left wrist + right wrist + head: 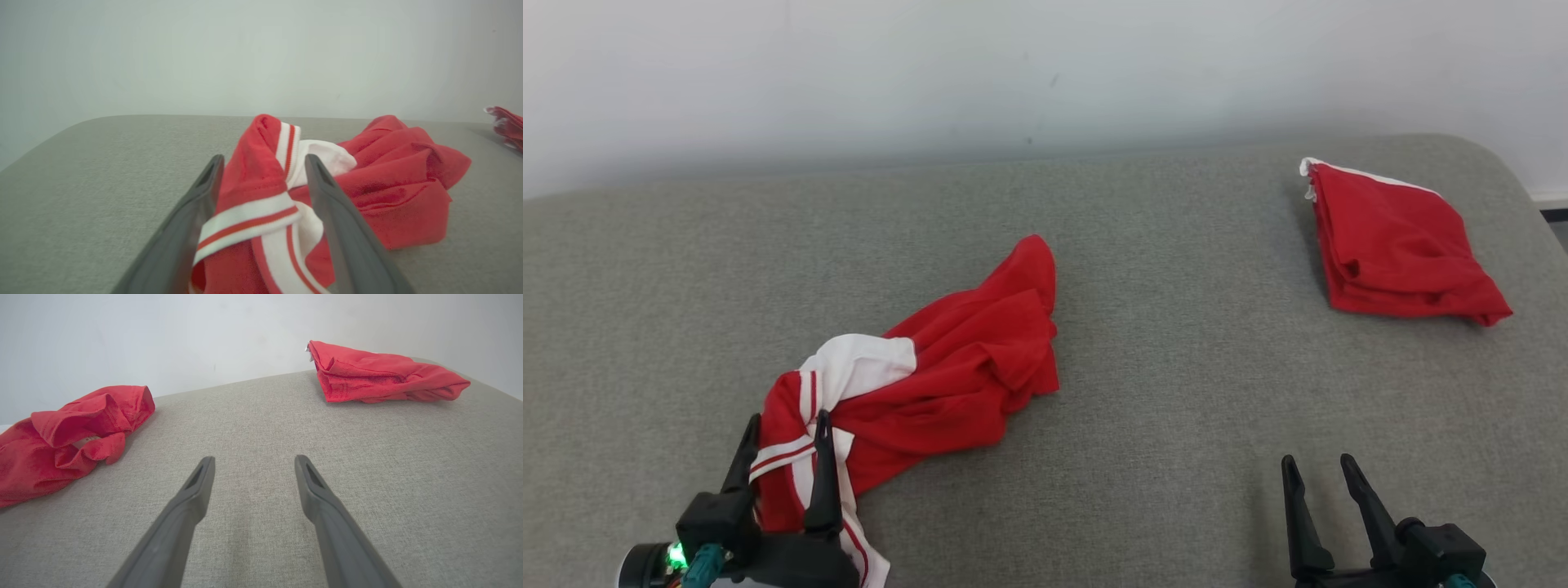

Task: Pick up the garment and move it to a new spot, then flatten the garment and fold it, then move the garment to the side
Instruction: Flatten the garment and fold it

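Note:
A crumpled red garment [964, 359] with white panels and red-striped trim lies on the grey cushion [1160, 343] at the lower left. My left gripper [788, 425] is open, its two fingers straddling the garment's striped white band [249, 222]; the cloth bunches up between them. The same garment [65, 441] appears at the left of the right wrist view. My right gripper [1319, 465] stands open over bare cushion at the lower right, with nothing between its fingers [196, 486].
A second red garment [1396, 245], folded into a neat square with a white edge, rests at the far right of the cushion [384, 373]. A pale wall [1013, 73] rises behind. The cushion's right edge curves off near the folded piece.

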